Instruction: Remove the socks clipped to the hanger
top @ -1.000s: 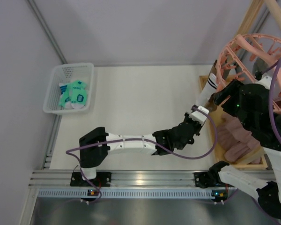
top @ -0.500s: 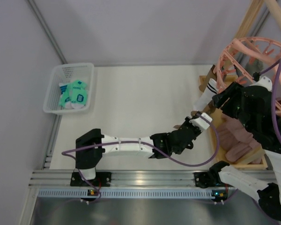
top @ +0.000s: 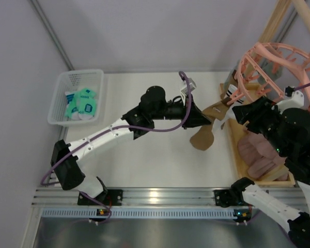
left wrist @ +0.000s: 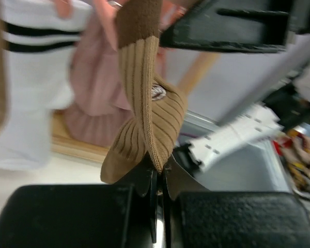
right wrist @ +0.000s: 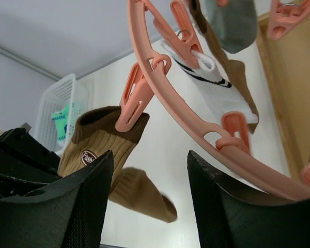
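Clips on the salmon-pink hanger hold two socks in the right wrist view: a brown sock pegged by its dark cuff, and a white sock with dark cuff stripes on the next clip along the ring. The left gripper reaches in below the hanger's rim with its jaws pressed together on the brown sock's ribbed leg, and the fabric folds where the fingers pinch it. The right gripper sits just under the hanger's ring, its two fingers about half open. Well apart from the hanger, off to its left in the overhead view, a white basket on the table holds mint-green socks with white and blue patches. Directly beneath the hanger, a wooden frame contains folds of pink cloth. The striped white sock hangs just beside the brown one, and the pink cloth shows behind both in the left wrist view.
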Robot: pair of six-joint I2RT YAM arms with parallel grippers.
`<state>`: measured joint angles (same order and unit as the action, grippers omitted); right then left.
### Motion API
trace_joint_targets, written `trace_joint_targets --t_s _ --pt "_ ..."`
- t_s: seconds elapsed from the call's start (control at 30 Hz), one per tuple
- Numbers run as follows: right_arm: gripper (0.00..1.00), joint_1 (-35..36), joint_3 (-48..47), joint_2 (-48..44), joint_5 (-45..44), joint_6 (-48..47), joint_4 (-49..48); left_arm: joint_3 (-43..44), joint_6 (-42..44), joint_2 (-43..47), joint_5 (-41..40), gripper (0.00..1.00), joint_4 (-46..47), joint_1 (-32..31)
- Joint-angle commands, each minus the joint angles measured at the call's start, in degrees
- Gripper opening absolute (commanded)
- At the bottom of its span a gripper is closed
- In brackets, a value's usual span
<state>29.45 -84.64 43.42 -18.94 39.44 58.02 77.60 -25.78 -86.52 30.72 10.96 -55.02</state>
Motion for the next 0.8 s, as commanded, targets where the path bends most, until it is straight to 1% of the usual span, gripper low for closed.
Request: trace_joint_targets --t_s 0.0,0.07,0.13,0.2,0.23,0.37,0.53,0.57,0.7,0.77 --pt "0.57 0.4 1.8 -0.7 5.3 -0.6 -9.0 5.3 -9.8 -0.2 26.7 0.0 -0.8 2.5" --pt "0.57 0.3 3.6 -1.1 6.6 0.1 -11.0 6.5 -12.1 -1.2 29.5 0.0 -0.9 3.1" --pt "0.56 0.4 6.0 -2.0 8.7 1.0 -15.3 8.6 -14.3 -2.8 33.4 0.0 -0.9 3.0" --pt "0.55 0.4 8.2 -3.1 10.2 1.7 -18.9 9.4 -15.9 -3.7 34.8 0.0 -0.9 2.9" --pt "0.55 0.4 10.3 -3.5 10.4 2.0 -22.2 10.1 -16.6 -4.0 35.2 0.0 -0.9 2.8" --pt "0.55 0.3 14.4 -7.0 9.2 3.4 -27.2 10.8 -17.5 -5.1 37.0 0.0 -0.9 2.5" --pt "0.56 0.4 16.7 -9.8 5.8 3.8 -28.1 10.7 -17.5 -4.8 37.3 0.0 -0.8 2.4" --pt "0.57 0.3 17.9 -11.0 5.7 3.9 -28.6 10.8 -17.7 -5.0 37.2 0.0 -0.9 2.4" --pt "0.69 0.4 22.0 -14.4 5.2 4.6 -31.4 11.6 -18.9 -6.1 36.1 0.0 -0.9 2.4" --pt "0.69 0.3 22.4 -15.0 4.2 4.8 -30.5 11.2 -19.0 -5.9 34.1 0.0 -0.8 2.4"
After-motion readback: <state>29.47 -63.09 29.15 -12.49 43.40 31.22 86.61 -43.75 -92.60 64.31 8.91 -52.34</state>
